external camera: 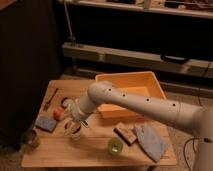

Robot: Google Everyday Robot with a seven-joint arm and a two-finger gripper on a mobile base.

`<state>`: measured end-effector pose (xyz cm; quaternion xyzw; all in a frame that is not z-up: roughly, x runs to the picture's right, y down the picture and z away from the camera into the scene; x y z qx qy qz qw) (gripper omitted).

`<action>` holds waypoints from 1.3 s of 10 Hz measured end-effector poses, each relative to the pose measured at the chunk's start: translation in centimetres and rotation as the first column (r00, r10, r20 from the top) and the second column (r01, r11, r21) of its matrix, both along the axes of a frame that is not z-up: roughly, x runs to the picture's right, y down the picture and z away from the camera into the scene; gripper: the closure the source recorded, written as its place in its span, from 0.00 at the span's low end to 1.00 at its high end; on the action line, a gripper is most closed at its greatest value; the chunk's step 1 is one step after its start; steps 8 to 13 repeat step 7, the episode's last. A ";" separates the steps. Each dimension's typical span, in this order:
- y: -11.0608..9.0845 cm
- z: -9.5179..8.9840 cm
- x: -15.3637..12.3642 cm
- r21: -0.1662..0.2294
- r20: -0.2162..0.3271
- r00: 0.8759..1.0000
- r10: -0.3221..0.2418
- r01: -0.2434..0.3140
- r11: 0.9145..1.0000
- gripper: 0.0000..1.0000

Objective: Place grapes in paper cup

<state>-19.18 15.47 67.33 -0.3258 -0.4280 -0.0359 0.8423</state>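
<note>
The short white paper cup (75, 131) stands on the left part of the light wooden table (95, 152), near its front half. The dark reddish grapes cannot be made out; whether they are in the cup cannot be told. The robot's two-finger gripper (71, 119) hangs right over the cup, at its rim or just above it; how its fingers stand cannot be told. The long white arm (145, 106) reaches in from the right, crossing in front of the large orange plastic bin (150, 82).

Just left of the gripper lies the round orange-red fruit (58, 113), and beside that a flat blue sponge (46, 123). A small dark shiny cup (32, 139) stands near the table's left front corner. Toward the front sits a small green bowl (115, 145), next to a brown block (125, 133) and a crumpled blue-grey cloth (149, 141).
</note>
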 end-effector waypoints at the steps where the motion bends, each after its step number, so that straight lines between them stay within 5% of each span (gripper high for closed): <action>1: -0.1 -0.3 0.1 0.004 -0.005 1.000 0.000 0.000 1.000 0.20; 13: -0.9 -0.9 1.3 -0.004 0.001 1.000 0.022 -0.022 1.000 0.20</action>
